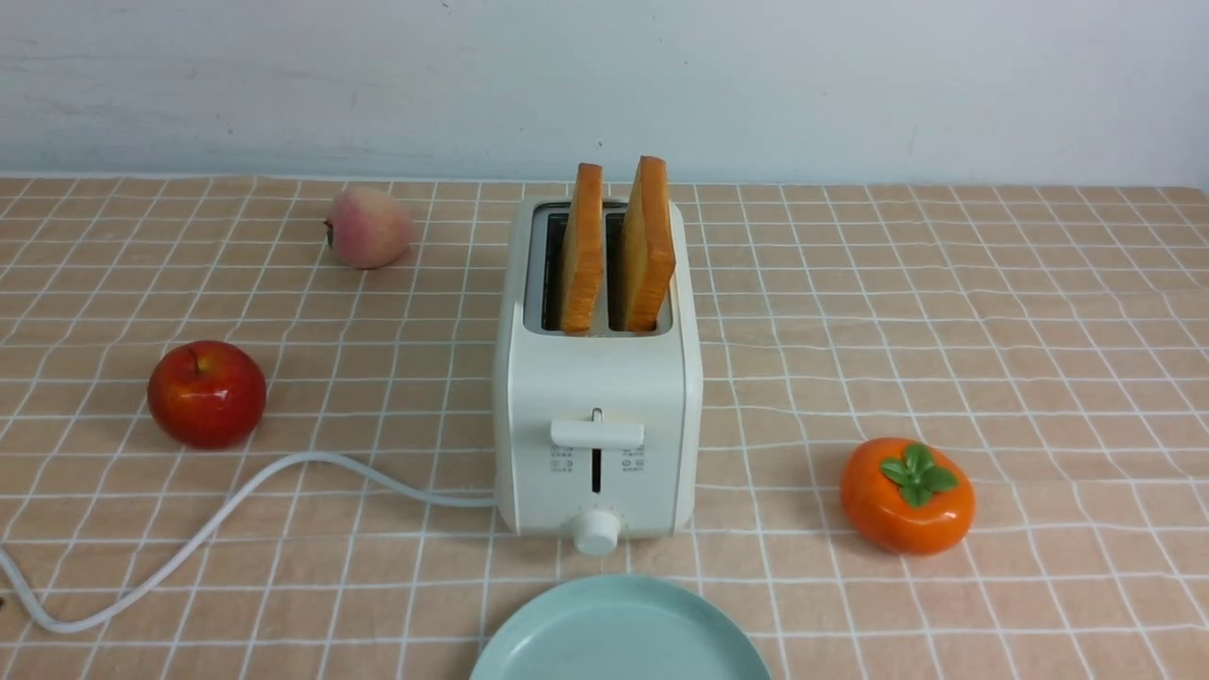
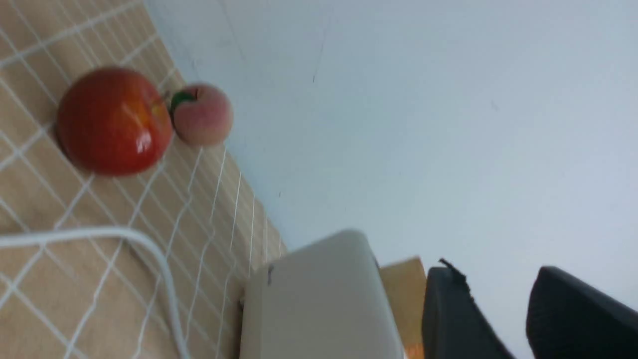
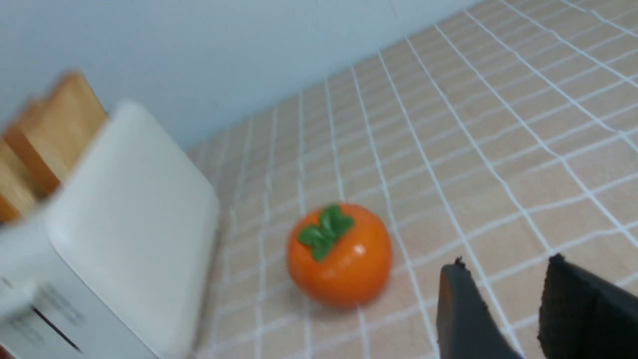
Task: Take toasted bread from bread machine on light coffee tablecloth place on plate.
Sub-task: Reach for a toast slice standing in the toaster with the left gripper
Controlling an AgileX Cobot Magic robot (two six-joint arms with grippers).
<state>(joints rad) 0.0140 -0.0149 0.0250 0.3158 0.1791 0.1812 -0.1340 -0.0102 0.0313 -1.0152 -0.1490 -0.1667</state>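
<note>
The cream-white bread machine (image 1: pixel 597 378) stands mid-table on the tan grid tablecloth (image 1: pixel 945 312). Two slices of toasted bread stand upright in its slots, the left slice (image 1: pixel 583 247) and the right slice (image 1: pixel 648 244). The mint-green plate (image 1: pixel 619 631) lies just in front of the bread machine at the near edge. Neither gripper shows in the front view. My left gripper (image 2: pixel 493 281) is open and empty, beside the bread machine (image 2: pixel 319 299) with a slice of toast (image 2: pixel 403 294) behind one finger. My right gripper (image 3: pixel 503 271) is open and empty above the cloth, near the persimmon (image 3: pixel 340 253); the bread machine (image 3: pixel 124 224) and toast (image 3: pixel 55 129) show there too.
A red apple (image 1: pixel 206 393) and a pink peach (image 1: pixel 368 227) lie left of the bread machine. An orange persimmon (image 1: pixel 907 494) lies to its right. The white power cord (image 1: pixel 189 538) runs from the bread machine to the left front edge. A pale wall backs the table.
</note>
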